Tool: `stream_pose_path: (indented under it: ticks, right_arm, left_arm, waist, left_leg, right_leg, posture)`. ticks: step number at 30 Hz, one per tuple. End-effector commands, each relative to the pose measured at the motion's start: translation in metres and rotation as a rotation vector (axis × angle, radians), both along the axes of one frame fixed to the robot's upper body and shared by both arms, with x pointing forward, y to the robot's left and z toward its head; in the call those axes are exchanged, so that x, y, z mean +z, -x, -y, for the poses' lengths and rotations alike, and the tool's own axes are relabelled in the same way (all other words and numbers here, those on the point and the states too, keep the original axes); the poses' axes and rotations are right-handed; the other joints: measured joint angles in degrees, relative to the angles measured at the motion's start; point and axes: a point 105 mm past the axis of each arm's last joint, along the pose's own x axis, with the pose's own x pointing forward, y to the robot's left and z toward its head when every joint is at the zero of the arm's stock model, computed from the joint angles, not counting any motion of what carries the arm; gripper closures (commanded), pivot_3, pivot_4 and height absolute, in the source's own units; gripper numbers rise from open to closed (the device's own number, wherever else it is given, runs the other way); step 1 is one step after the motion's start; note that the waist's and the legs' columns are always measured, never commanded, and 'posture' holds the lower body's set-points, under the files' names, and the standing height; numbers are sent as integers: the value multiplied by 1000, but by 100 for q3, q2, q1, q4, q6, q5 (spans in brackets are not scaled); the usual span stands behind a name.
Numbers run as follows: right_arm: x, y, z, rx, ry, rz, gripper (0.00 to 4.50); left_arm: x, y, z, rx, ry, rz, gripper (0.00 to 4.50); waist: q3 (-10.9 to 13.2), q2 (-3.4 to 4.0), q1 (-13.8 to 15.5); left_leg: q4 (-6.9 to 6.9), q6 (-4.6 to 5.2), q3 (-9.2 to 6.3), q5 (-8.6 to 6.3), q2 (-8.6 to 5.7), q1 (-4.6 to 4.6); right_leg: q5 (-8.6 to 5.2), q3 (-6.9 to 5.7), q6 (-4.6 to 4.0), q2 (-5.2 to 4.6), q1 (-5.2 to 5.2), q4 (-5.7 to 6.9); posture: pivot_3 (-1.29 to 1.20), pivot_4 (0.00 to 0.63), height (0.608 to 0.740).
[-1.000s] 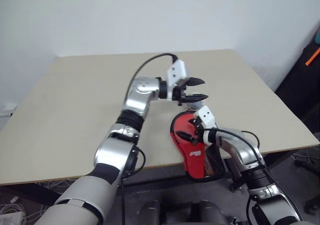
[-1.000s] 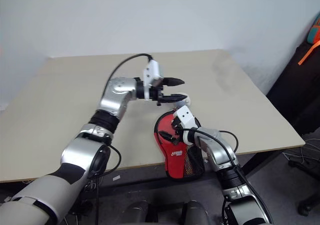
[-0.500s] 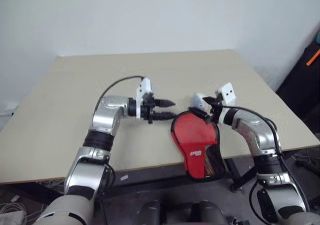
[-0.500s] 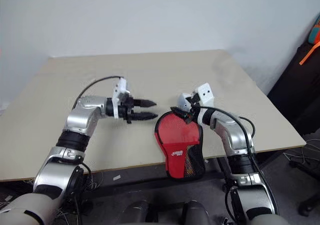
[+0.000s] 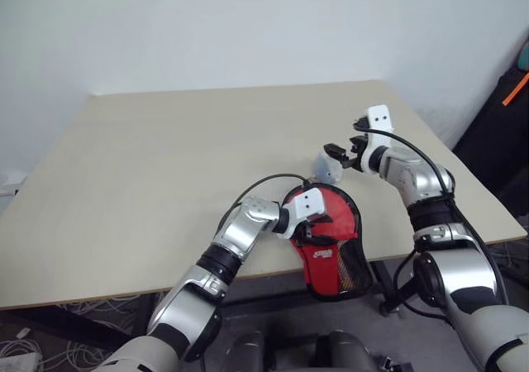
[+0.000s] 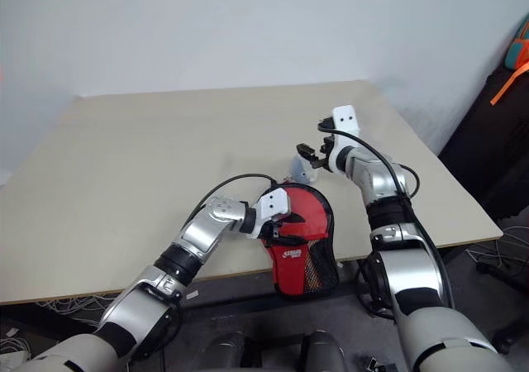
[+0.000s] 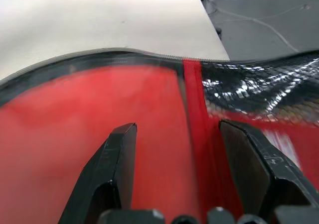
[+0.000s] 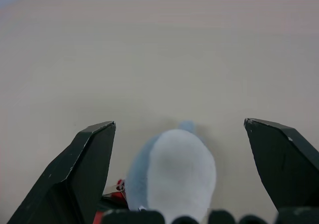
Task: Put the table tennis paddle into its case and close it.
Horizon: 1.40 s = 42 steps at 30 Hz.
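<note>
The case [image 5: 332, 241] is red with black mesh and trim; it lies at the table's front edge, its narrow end hanging over. My left gripper [image 5: 317, 226] is low on the case's round red part, fingers spread over a red seam strip [image 7: 192, 99], with nothing clamped between them. My right gripper [image 5: 345, 139] hovers open farther back, right of the case, just above a small grey-blue and white soft object [image 8: 174, 176]. The table tennis paddle is hidden; I cannot tell it apart from the red case.
The beige table [image 5: 165, 165] stretches bare to the left and back. The soft object [image 5: 325, 169] sits just behind the case. Dark items with an orange strap [image 5: 514, 99] stand beyond the table's right side.
My left gripper dropped and pulled back from above the table onto the case. My right gripper left the case, rising and moving away to hover over the small soft object.
</note>
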Motion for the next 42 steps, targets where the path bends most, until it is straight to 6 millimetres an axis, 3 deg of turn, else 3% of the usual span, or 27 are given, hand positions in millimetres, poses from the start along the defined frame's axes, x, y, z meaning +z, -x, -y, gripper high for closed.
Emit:
stream_pose_path:
  ticks: [1, 6, 12, 17, 23, 27, 30, 34, 42]
  right_arm:
    - [7, -8, -5, -21, 2, -25, 0]
    - [4, -6, -23, 39, -9, -73, 0]
    - [-9, -7, -28, 17, 20, -126, 0]
    - [-17, -6, -29, 2, 33, -148, 1162]
    - [-25, -6, -23, -41, 32, -169, 3321]
    - [-28, -4, -22, -49, 1, -188, 4487]
    - [-29, -3, -19, -66, -51, -210, 4487]
    - [-30, -1, 1, -130, -83, -217, 4487]
    - [-25, 5, 46, -280, -190, -198, 4487]
  left_arm:
    - [-10, 0, -4, 22, -109, 24, 1758]
    - [-7, -4, -8, 67, -155, 26, 1758]
    - [-3, -6, -9, 101, -148, -3, 1758]
    - [-1, -13, -15, 159, -170, -14, 1729]
    - [30, -17, -10, 195, -44, -107, 1729]
    - [25, -18, -11, 238, -36, -212, 1729]
    - [12, -8, -9, 252, -49, -337, 1729]
    - [-14, 0, -14, 272, -141, -348, 1729]
    - [-33, 5, -17, 309, -192, -410, 1729]
  waist:
    - [0, 0, 0]
    - [-1, 1, 0]
    - [-1, 2, -1]
    - [-2, 2, -7]
    - [-1, 3, -61]
    - [-1, 4, -77]
    - [-1, 3, -77]
    - [-5, 3, -71]
    - [-10, 9, -28]
  left_leg:
    - [0, 0, 0, 0, 0, 0]
    - [3, 1, 0, 0, -1, 1]
    - [3, 0, -1, 0, 0, 3]
    - [3, 0, 0, 0, 0, 4]
    - [1, -1, 0, 0, 1, 5]
    - [1, -1, 0, 1, -1, 5]
    - [1, 0, 0, 1, -4, 5]
    - [3, 0, -3, 1, -9, 8]
    - [3, 1, -7, 0, -12, 11]
  right_leg:
    - [0, 0, 0, 0, 0, 0]
    - [1, 4, 0, -1, 2, 0]
    - [0, 5, 0, 0, 3, 1]
    - [0, 7, -1, 0, 3, 2]
    - [1, 9, 0, 2, 1, 4]
    - [0, 9, 1, 2, 3, 4]
    - [0, 11, 2, 1, 5, 3]
    - [0, 13, 3, -2, 12, 2]
    - [-1, 12, 2, -9, 16, 0]
  posture:
    - [0, 0, 740]
    - [0, 0, 740]
    - [0, 0, 740]
    - [0, 0, 740]
    - [0, 0, 740]
    - [0, 0, 740]
    - [0, 0, 740]
    - [0, 0, 740]
    - [0, 0, 740]
